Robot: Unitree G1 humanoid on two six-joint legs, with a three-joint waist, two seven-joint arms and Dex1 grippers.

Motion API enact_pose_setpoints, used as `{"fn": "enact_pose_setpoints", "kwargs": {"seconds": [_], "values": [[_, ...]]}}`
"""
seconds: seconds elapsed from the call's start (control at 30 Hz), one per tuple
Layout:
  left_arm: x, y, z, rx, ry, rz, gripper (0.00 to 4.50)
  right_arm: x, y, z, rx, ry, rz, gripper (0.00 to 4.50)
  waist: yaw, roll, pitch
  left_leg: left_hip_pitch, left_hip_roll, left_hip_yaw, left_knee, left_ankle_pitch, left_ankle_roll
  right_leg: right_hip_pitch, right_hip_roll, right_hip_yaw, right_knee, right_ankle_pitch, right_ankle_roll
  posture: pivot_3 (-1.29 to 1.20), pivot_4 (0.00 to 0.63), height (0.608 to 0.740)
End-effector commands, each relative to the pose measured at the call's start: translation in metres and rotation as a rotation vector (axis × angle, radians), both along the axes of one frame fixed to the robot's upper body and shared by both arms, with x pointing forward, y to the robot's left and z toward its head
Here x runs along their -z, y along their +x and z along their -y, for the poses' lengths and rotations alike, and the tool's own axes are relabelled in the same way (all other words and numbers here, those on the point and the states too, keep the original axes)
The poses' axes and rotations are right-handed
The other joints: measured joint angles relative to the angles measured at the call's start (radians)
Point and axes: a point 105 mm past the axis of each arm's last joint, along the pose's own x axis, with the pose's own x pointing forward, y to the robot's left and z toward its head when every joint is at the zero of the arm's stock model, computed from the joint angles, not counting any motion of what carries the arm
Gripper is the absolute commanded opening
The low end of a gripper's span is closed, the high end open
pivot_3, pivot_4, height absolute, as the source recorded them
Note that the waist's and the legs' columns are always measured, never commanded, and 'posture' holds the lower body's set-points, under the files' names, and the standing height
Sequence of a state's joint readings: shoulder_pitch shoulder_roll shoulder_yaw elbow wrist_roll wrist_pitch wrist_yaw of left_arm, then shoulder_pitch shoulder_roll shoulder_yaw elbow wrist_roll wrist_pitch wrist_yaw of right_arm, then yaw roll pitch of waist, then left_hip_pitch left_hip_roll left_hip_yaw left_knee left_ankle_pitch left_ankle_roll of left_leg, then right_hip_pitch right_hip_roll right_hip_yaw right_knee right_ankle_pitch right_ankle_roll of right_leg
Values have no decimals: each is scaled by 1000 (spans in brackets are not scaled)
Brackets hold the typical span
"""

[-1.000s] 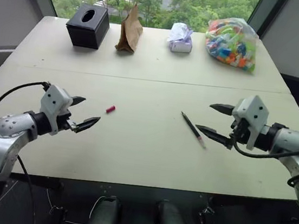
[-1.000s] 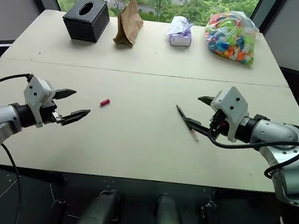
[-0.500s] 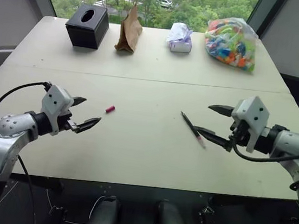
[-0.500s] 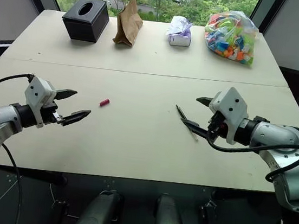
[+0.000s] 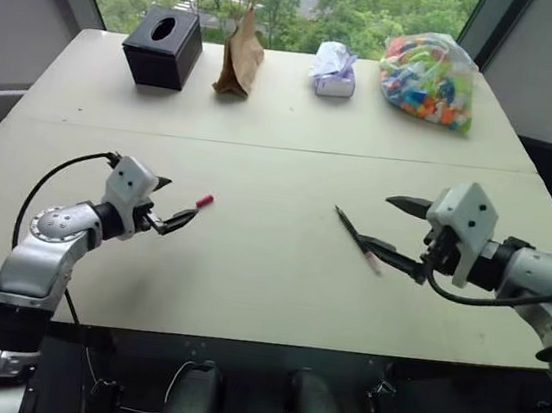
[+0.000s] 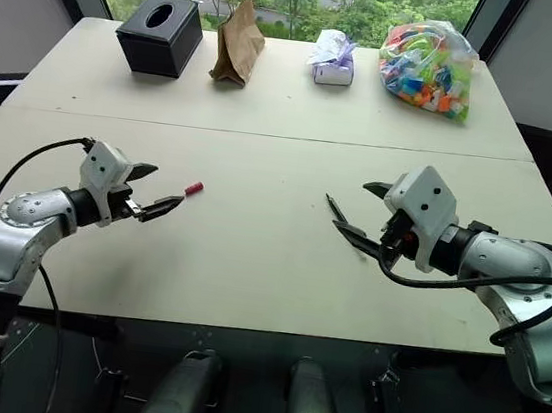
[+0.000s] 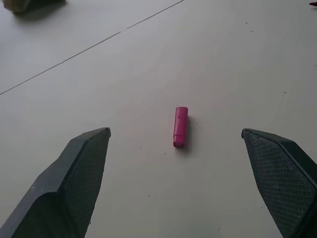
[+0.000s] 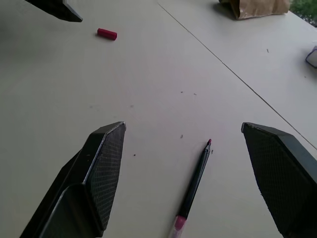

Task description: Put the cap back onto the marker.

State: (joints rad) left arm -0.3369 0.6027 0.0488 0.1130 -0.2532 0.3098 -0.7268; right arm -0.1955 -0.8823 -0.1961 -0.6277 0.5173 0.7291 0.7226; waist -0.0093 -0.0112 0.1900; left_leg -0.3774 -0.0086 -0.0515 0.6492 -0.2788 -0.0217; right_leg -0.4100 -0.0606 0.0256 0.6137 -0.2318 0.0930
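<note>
Cap (image 7: 180,127) just ahead of left gripper (image 7: 176,144)

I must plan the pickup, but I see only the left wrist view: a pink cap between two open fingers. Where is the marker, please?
Observer: The marker lies on the table toward the robot's right side, apart from the cap, just in front of the right gripper.
Operator: Is the right gripper holding it?
Observer: No. Its jaws are open and empty; the marker lies flat between and ahead of them in the right wrist view.
Operator: Is something standing near the cap?
Observer: Nothing close. A black tissue box, a brown paper bag and a bag of colourful pieces stand along the far edge.
</note>
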Motion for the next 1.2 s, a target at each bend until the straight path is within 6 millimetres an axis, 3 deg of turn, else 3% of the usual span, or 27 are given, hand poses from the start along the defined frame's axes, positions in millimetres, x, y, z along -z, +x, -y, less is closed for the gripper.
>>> {"fn": "enact_pose_setpoints", "kwargs": {"seconds": [0.03, 0.57, 0.7, 0.9, 0.93, 1.07, 1.2], "values": [[3, 11, 6, 20, 5, 21, 4444, -12, -5, -1, 5, -3, 62, 3864, 0, 0, 0, 0, 0, 0, 0, 0, 0, 0, 0, 0, 0, 1, 2, 0, 150, 740], [38, 37, 19, 51, 21, -46, 4444, -15, -9, -1, 47, 1, 91, 3864, 16, 0, -1, 2, -1, -1, 2, 0, 0, 2, 0, -1, 1, 2, 3, 0, 150, 740], [43, 37, 19, 44, 2, -68, 3241, -17, -9, 1, 54, -3, 99, 3864, 20, 0, -1, 2, 0, -1, 3, 0, 0, 3, 0, -1, 2, 2, 3, 0, 150, 740], [49, 34, 16, 39, -8, -99, 254, -18, -7, 2, 54, -10, 104, 3864, 14, 0, -2, 4, 0, -1, 3, 1, -1, 3, 1, -1, 4, 2, 2, 0, 150, 740], [51, 32, 15, 38, -4, -106, 52, -19, -7, 2, 54, -10, 106, 3864, 14, 1, -2, 4, 1, -1, 3, 1, -1, 3, 2, -1, 4, 2, 2, 0, 150, 740], [51, 30, 9, 31, 1, -114, 52, -19, -6, 1, 55, -5, 109, 3864, 8, 1, -2, 4, 1, -2, 3, 1, -1, 3, 2, -1, 4, 2, 2, 0, 150, 740], [36, 30, 11, 45, -32, -73, 52, -16, -5, -2, 58, 15, 104, 3864, -2, 1, -2, 4, 1, -3, 3, 1, -1, 3, 2, -1, 4, 2, 2, 0, 150, 740]]}}
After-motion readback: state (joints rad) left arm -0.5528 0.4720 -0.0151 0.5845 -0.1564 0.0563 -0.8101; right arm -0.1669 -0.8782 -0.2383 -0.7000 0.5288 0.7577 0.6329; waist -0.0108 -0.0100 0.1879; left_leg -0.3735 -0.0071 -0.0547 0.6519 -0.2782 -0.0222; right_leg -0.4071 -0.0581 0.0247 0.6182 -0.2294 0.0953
